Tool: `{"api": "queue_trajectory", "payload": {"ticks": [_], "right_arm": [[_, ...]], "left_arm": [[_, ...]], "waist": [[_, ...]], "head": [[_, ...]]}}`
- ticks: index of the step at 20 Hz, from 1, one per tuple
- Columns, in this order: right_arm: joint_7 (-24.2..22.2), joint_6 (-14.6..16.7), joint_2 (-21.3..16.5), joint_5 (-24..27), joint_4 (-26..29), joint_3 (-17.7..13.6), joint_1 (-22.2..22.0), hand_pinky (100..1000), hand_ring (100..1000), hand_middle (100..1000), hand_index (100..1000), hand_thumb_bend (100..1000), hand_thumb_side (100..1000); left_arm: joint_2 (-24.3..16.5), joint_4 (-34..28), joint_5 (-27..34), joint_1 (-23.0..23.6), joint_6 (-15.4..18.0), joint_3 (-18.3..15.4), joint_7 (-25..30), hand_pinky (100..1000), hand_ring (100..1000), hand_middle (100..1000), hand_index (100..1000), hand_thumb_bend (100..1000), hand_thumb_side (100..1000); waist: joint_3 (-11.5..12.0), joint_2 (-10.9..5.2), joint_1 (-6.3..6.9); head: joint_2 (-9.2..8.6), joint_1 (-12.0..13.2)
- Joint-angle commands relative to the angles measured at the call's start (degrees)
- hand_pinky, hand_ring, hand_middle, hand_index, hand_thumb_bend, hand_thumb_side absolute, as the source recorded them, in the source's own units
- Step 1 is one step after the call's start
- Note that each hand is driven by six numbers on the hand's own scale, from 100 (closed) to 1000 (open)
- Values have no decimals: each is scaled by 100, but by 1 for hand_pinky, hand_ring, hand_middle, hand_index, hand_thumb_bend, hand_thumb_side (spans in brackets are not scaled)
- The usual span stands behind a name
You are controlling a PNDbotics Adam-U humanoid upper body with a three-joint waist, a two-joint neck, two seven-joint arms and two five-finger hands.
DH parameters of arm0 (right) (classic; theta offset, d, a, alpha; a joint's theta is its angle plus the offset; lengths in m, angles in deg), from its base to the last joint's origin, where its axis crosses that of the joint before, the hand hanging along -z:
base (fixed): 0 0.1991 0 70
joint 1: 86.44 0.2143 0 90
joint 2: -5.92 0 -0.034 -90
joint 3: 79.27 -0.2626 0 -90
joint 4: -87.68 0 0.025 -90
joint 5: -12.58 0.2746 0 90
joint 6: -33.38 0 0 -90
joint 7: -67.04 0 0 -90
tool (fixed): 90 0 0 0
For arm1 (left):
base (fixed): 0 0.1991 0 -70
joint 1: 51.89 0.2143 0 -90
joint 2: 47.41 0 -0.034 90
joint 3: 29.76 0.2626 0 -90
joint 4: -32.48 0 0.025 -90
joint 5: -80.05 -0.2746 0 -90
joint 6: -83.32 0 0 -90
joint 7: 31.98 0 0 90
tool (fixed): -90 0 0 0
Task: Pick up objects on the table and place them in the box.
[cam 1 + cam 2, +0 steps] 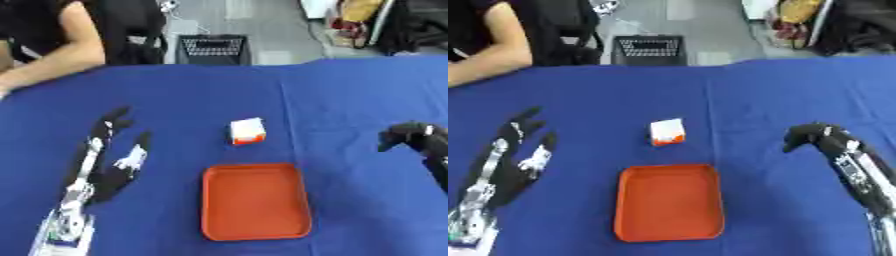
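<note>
Blue cloth covers the table. Left hand is held at the left, fingers straight and spread, holding nothing. Right hand at the right, fingers curled downward, empty. White-and-orange cube sits between the hands, apart from both, just beyond the orange box.

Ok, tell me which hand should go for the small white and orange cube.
Probably the left hand: it is held open over the blue cloth with fingers straight. The right hand has curled fingers and holds nothing. The small white and orange cube sits just beyond the empty orange tray.
</note>
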Motion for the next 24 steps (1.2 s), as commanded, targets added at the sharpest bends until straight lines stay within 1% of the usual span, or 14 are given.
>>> {"api": "queue_trajectory", "payload": {"ticks": [1,12,13,15,17,18,21,24], "right_arm": [[-12,56,-79,-58,70,14,15,851,631,659,812,100,946],[10,79,-77,-74,65,14,21,851,632,660,813,100,944],[11,78,-78,-74,65,14,21,851,632,660,813,100,944],[10,75,-83,-75,62,16,19,851,632,660,813,100,944],[7,75,-89,-76,60,20,17,851,632,660,813,100,943],[4,76,-93,-76,59,25,18,851,632,660,813,100,943],[-2,78,-102,-74,55,34,24,851,632,660,813,100,943],[-2,79,-108,-73,52,32,26,851,632,660,813,100,943]], "left_arm": [[-46,-102,-59,-19,13,34,46,1000,893,1000,973,393,610],[-79,-126,-51,-42,10,28,53,1000,894,1000,972,387,600],[-140,-135,-64,-60,2,36,69,1000,892,1000,966,383,580],[-418,-202,-164,-147,-66,73,144,1000,883,984,951,386,532],[-789,-325,-389,-274,-207,124,251,1000,872,963,935,401,486],[-1048,-400,-537,-368,-312,182,347,988,865,951,926,414,467],[-1635,-597,-874,-590,-608,378,737,958,854,935,914,438,464],[-1917,-679,-928,-703,-778,501,1055,964,855,939,915,442,485]], "waist": [[6,-43,-1],[15,-67,-4],[12,-70,-2],[4,-78,5],[-7,-88,14],[-18,-93,20],[-51,-101,33],[-68,-95,38]], "head": [[-10,-62],[-47,-57],[-47,-57],[-43,-43],[-43,-40],[-44,-38],[-55,-21],[-57,-22]]}}
